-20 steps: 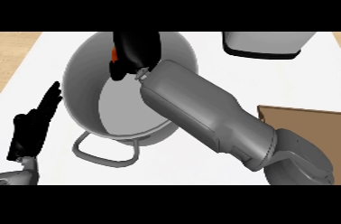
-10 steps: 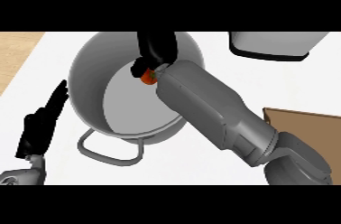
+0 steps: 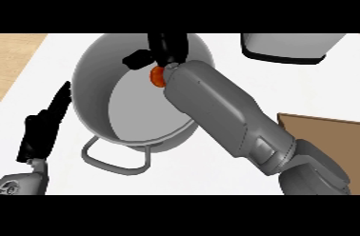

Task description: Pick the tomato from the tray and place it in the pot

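The single tomato [image 3: 155,75] showed as an orange sliver inside the one grey pot [image 3: 134,117], just below the right hand [image 3: 163,48], whose dark thumb was spread open over the pot's inside; whether the fingers still pinched the tomato could not be told, as the forearm hid most of it. The pot stood on a white bench [image 3: 211,168] with wood-toned surface at the left edge, one brown tray [image 3: 325,130] at the right, and one white container [image 3: 292,47] beyond. The left hand [image 3: 44,125] rested beside the pot, fingers straight.
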